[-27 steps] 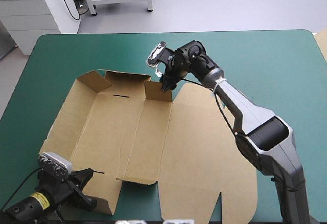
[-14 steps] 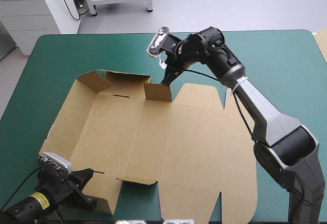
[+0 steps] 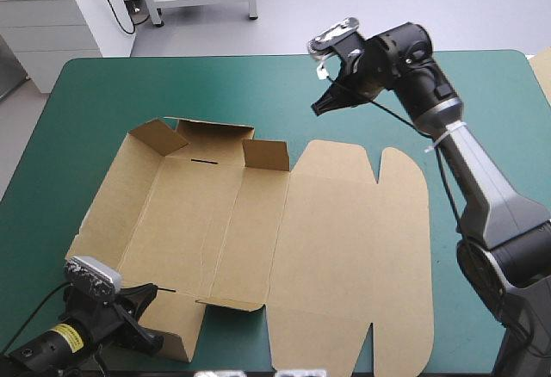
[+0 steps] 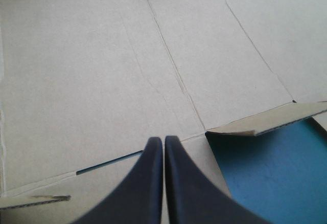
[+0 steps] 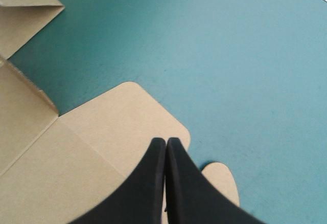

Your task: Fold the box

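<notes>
Both jaws look pressed together to me: left gripper over the creased matte board of the box, hiding part of its near flap, right gripper above the rounded lid tabs.

No text, brand, number or sign can be read anywhere. The only marking is a small yellow label on the left arm, at the counter's near left corner. Its dark print is too small to make out.

The high view looks down from behind; both wrist views sit close over the box (shared by all).
</notes>
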